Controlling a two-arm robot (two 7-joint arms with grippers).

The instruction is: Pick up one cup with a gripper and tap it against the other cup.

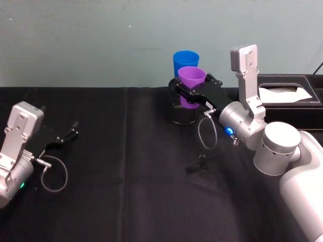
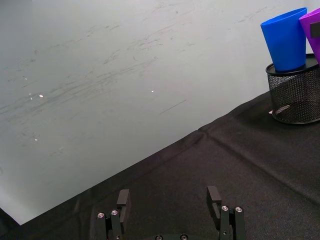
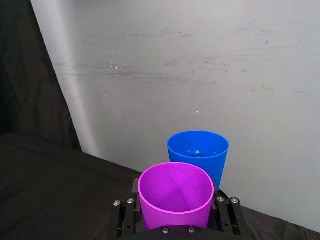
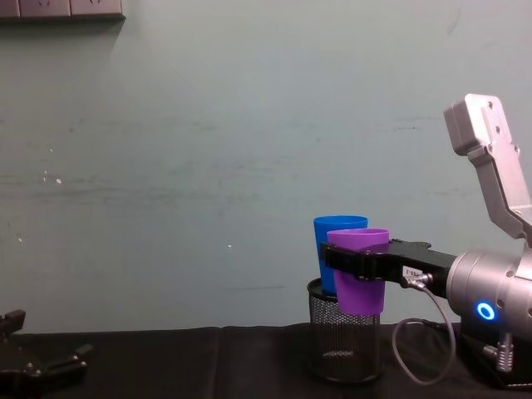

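Observation:
My right gripper (image 1: pixel 191 95) is shut on the purple cup (image 1: pixel 192 76), one finger on each side of it, and holds it upright in the air. The blue cup (image 1: pixel 185 58) stands just behind it, on top of an upturned black wire-mesh pen holder (image 1: pixel 182 115). In the chest view the purple cup (image 4: pixel 362 295) overlaps the blue cup (image 4: pixel 332 229); whether they touch I cannot tell. The right wrist view looks down into the purple cup (image 3: pixel 175 197), with the blue cup (image 3: pixel 200 150) right beyond it. My left gripper (image 1: pixel 68 135) hovers open and empty above the black cloth at the far left.
A black tissue box (image 1: pixel 285 93) sits at the back right, close behind my right arm. The pale wall runs along the table's far edge just past the mesh holder (image 4: pixel 342 349). A cable loop hangs under the right wrist.

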